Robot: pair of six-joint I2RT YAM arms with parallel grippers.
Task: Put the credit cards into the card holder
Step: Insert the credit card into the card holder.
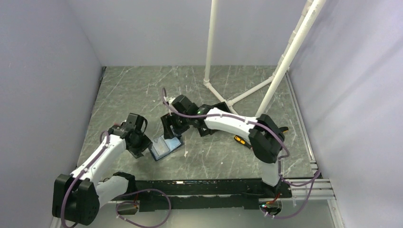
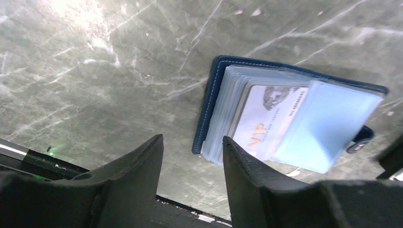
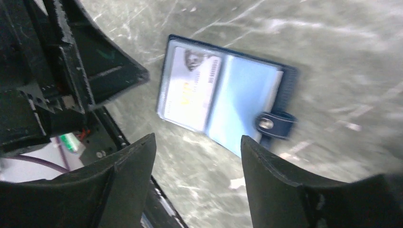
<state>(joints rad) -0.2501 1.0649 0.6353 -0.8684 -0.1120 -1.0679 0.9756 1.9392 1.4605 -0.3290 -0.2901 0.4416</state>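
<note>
Left gripper (image 2: pixel 192 142) and right gripper (image 3: pixel 197 140) spread, empty; we see the card holder (image 1: pixel 165 147) open on scratched grey table (image 1: pixel 133 90), pale walls (image 1: pixel 43 71).

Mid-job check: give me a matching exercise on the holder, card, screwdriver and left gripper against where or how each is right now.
Things:
1. holder
2. card
3. screwdriver
4. left gripper

States:
A. open, holding nothing
B. tucked in a sleeve of the holder
C. lying spread open
D. lying apart, to the right of the holder

Pairs: 1-C, 2-B, 3-D, 4-A
</note>
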